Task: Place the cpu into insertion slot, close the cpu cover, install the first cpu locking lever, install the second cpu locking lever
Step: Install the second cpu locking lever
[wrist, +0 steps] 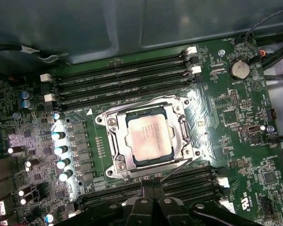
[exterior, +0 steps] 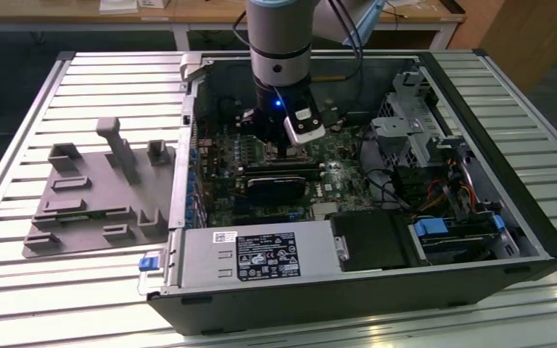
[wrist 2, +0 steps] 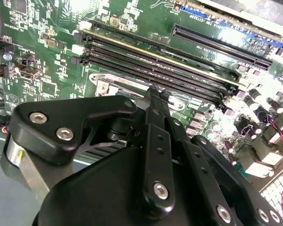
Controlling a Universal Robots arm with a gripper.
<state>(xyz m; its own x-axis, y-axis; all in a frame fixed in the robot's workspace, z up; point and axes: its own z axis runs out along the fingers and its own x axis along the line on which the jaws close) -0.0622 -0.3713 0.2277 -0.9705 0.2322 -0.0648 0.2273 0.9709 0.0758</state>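
While the cpu is lying seated under the cpu cover, the gripper is hovering beside it, fingers pressed together, holding nothing; any remaining locking lever is probably thin, stiff, springy wire, best caught at its hooked end.

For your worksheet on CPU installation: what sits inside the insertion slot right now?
In the first wrist view the cpu lies inside the insertion slot, with the cpu cover framing it. The socket contacts beneath are covered by the chip.

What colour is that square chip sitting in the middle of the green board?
Pale silver-grey metal; the cpu shows best in the first wrist view.
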